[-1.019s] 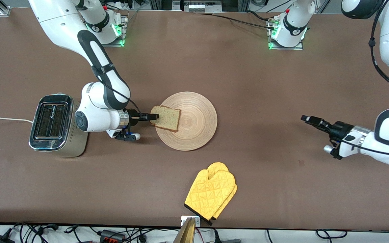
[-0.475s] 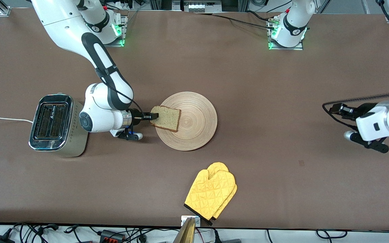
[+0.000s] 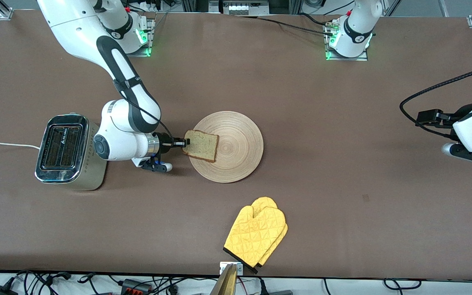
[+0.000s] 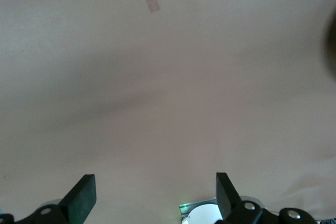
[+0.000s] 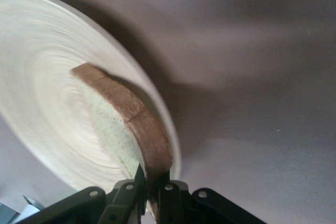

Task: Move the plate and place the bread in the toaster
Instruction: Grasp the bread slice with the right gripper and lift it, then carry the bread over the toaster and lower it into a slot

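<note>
The right pincer (image 3: 183, 142) is clamped on the crust edge of the bread (image 3: 201, 145), at the slice's side toward the toaster. In the right wrist view the two fingers pinch the dark crust (image 5: 152, 140) between them, with the speckled crumb showing on one face. The slice sits tilted over the plate (image 3: 240, 164), at the part of the plate toward the right arm's end of the tabletop; whether its lower edge touches the wood cannot be told. The right arm reaches in from its base, its wrist low between the toaster and the plate.

The plate lies flat near the middle of the brown tabletop (image 3: 301, 102). The toaster (image 3: 62, 147) stands toward the right arm's end, just beside the right arm's wrist, with both slots facing up and its white cord (image 3: 2, 144) trailing off to the tabletop's edge.

The left pincer (image 3: 423, 117) hangs over bare tabletop at the left arm's end, well apart from the plate, and its fingers (image 4: 84, 195) stand wide apart with nothing between them.

A pair of yellow quilted oven mitts (image 3: 256, 233) lies nearer to the front camera than the plate.
</note>
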